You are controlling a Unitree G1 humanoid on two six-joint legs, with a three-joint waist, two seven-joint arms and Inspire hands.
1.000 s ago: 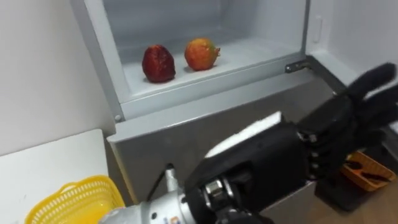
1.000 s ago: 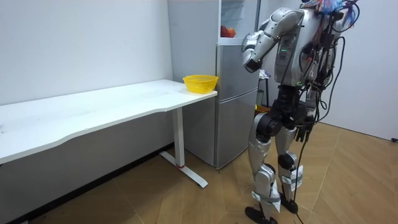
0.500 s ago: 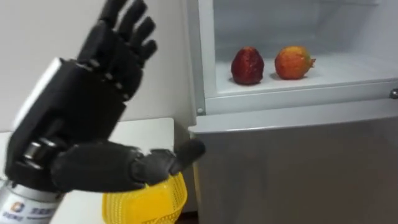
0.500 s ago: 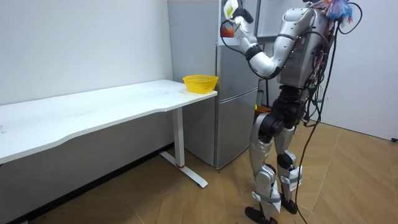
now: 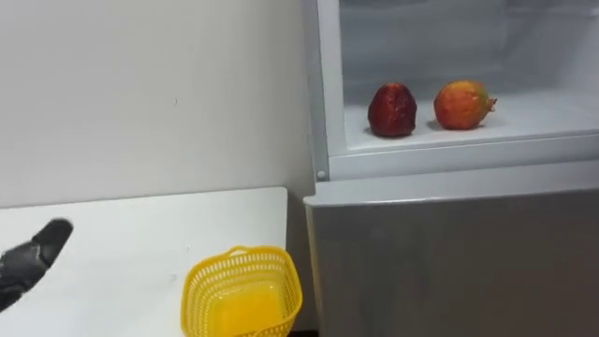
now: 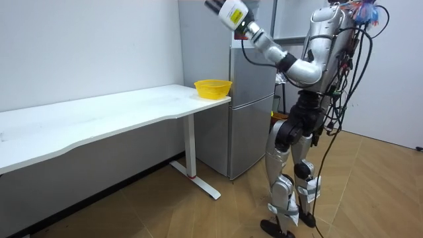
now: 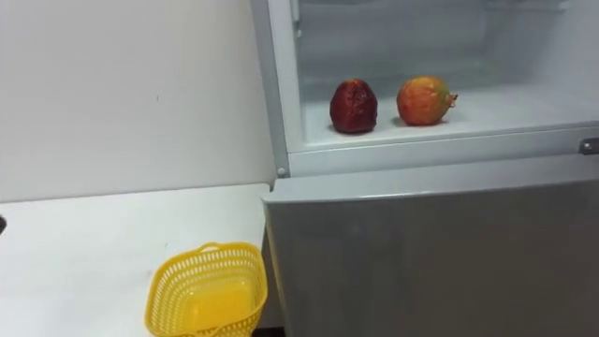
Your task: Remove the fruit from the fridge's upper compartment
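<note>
The upper fridge compartment stands open. On its white shelf a dark red fruit sits to the left of an orange-red fruit, a small gap between them. My left hand shows at the far left edge, over the white table and well away from the fridge; the one finger in sight is straight and holds nothing. In the room view I stand facing the fridge with my left arm raised high towards the room view's left.
A yellow basket sits on the white table beside the fridge's left side. The closed grey lower fridge door is below the shelf. The white wall is behind the table.
My left hand swept from in front of the fridge door out to the left edge. The camera turned, so the fridge sits further right.
</note>
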